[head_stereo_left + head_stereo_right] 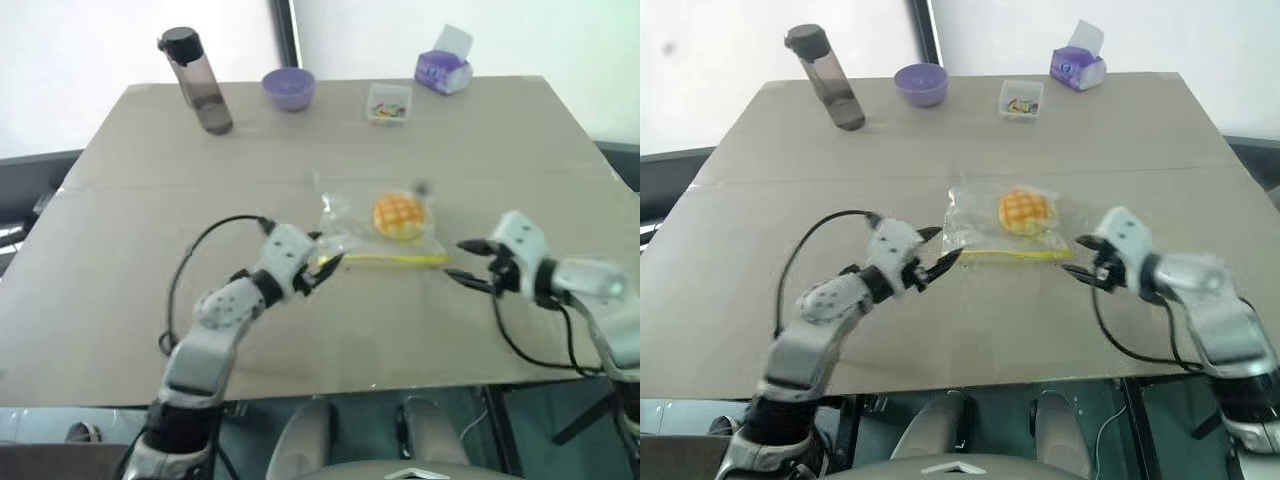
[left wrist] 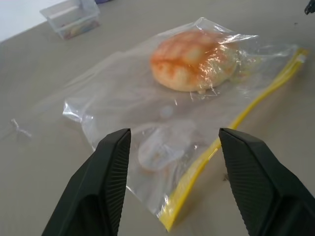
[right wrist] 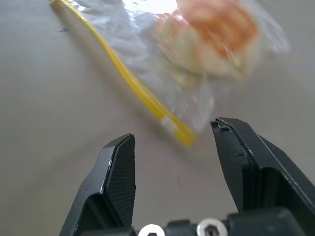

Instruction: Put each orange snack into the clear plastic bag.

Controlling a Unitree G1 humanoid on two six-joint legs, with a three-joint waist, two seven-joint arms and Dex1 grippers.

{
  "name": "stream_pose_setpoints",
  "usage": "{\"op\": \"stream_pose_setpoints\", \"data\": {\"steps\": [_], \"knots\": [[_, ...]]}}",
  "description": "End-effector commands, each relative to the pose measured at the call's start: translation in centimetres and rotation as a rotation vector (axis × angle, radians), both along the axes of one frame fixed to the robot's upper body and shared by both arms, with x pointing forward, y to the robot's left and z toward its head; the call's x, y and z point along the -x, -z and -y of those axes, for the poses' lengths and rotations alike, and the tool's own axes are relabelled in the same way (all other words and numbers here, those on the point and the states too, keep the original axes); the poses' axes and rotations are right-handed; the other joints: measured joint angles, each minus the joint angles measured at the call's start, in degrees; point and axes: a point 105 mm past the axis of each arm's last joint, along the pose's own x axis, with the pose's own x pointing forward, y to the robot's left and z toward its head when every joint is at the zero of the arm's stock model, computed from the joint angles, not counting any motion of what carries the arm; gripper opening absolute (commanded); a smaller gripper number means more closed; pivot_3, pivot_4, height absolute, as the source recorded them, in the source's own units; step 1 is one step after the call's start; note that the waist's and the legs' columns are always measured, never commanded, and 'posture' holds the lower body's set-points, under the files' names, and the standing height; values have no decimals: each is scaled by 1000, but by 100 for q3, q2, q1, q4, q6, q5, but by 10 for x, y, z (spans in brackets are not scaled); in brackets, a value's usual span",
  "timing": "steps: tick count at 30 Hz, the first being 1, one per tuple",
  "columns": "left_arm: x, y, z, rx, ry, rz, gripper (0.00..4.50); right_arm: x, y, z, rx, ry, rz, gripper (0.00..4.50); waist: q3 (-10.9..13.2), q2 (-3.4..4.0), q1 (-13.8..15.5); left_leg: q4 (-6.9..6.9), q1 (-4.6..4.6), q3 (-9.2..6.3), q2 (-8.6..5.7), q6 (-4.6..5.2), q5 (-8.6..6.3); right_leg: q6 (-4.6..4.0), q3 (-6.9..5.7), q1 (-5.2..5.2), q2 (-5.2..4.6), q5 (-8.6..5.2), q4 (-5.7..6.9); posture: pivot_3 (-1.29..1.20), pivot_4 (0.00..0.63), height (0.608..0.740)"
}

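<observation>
Lying flat across the middle of the surface (image 1: 120, 300), the clear plastic bag (image 2: 128, 113) sits between the two pincers, with its yellow strip along the edge that faces them. The left pincer (image 1: 322, 268) hangs just beside one end of that strip, its black fingers spread apart and holding nothing; the left wrist view shows the bag's near corner in the gap between them, but I cannot tell whether either finger touches the film. The right pincer (image 1: 470, 263) hangs close to the strip's other end, its fingers likewise apart and empty, with bare surface between it and the bag.

The orange snack (image 1: 399, 215) rests inside the bag, beyond the strip from both pincers and nearer the right one than the left. The film wraps over its criss-cross top, so it looks properly enclosed and not merely lying on the plastic.

Judging by this, the bagging is done for the one snack that shows. No further orange snack lies loose near either pincer. Whether the zip is pressed shut cannot be made out, though the task does not ask for sealing. What seems left is little or nothing.
</observation>
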Motion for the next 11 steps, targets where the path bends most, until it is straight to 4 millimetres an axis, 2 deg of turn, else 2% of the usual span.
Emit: {"op": "stream_pose_setpoints", "data": {"steps": [1,2,6,11], "knots": [[19,-14,-17,102,-17,-24,2952,7,-18,22,-140,85,112,2825,0,2,-6,0,6,6,2,0,0,0,5,1,0,0,2,0,150,740],[25,-11,-22,107,-20,-51,2952,12,-20,27,-165,95,142,2825,0,2,-11,1,10,11,1,0,0,0,10,1,0,0,7,0,150,740],[50,3,-49,24,-35,-114,2952,53,1,46,-225,33,-43,2825,2,9,13,-5,43,9,4,3,-2,-1,5,36,2,-1,-1,0,150,740],[56,8,-56,-20,-4,-114,2952,64,7,56,-217,-14,-70,2825,7,20,13,-11,119,4,14,14,-10,-2,-10,146,5,-2,-74,0,150,740]]}}
